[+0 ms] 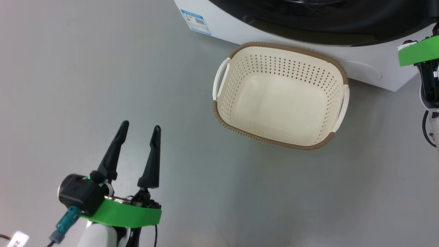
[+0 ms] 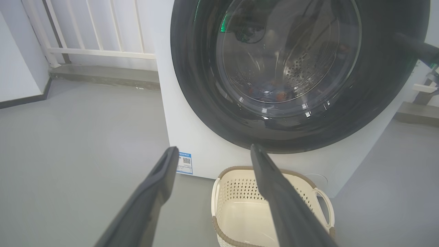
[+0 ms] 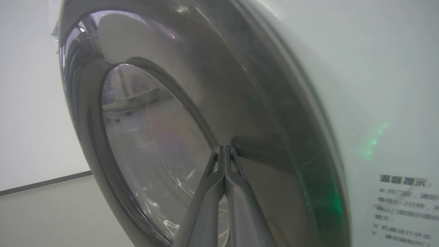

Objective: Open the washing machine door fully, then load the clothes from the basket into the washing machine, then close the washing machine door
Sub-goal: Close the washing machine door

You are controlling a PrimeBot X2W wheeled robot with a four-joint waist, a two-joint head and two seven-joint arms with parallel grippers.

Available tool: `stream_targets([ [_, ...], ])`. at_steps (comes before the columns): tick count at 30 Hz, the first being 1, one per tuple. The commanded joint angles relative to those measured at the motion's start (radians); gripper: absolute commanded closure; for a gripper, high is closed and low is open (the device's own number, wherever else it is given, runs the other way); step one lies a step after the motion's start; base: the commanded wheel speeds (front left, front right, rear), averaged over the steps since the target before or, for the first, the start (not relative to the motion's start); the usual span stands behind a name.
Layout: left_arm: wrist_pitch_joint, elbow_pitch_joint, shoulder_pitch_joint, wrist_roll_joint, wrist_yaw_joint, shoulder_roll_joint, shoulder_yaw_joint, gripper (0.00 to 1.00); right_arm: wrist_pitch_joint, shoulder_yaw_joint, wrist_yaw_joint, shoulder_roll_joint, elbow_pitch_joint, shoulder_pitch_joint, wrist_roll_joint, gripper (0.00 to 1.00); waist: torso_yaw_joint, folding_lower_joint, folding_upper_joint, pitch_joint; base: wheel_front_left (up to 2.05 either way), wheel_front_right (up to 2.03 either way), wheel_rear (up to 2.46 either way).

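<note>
The washing machine (image 2: pixel 178 113) stands with its door (image 2: pixel 195 68) lying flat against its front. Behind the glass, blurred blue and orange clothes (image 2: pixel 267 92) lie at the bottom of the drum. In front of the machine the basket (image 1: pixel 291 48) sits on the floor with nothing in it. My left gripper (image 1: pixel 141 125) hangs open and holds nothing, well left of the basket and pointing at the machine (image 2: pixel 213 148). My right gripper (image 3: pixel 224 147) is shut, its tips touching the door's glossy black frame (image 3: pixel 260 103) beside the glass bowl.
Grey floor surrounds the basket (image 2: pixel 236 187) on the left and front. My right wrist's green bracket (image 1: pixel 418 53) sits at the machine's right corner. A white railing (image 2: pixel 96 34) and a low step run along the wall left of the machine.
</note>
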Motion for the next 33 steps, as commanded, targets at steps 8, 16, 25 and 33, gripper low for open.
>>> stream_targets([
  [8,-0.006,-0.027,-0.036,-0.023,0.001,0.014,0.020,0.00,-0.005,-0.045,0.000,0.003,-0.024,-0.066,-0.020,1.00,0.024,-0.0002,0.0000,0.037,0.00,0.00,0.00],
  [16,-0.006,-0.001,-0.037,-0.021,0.001,0.013,0.025,0.00,-0.005,0.016,0.000,0.024,-0.028,-0.033,-0.017,1.00,0.003,-0.0002,0.0000,0.011,0.00,0.00,0.00],
  [25,-0.006,0.060,-0.024,-0.015,0.001,0.029,0.046,0.00,-0.005,0.057,0.000,0.061,-0.081,0.108,0.012,0.22,-0.054,-0.0002,0.0000,-0.066,0.00,0.00,0.00],
  [33,-0.006,0.109,-0.003,-0.011,0.001,0.076,0.080,0.00,-0.005,0.041,0.000,0.100,-0.132,0.256,0.022,0.00,-0.139,-0.0002,0.0000,-0.156,0.00,0.00,0.00],
])
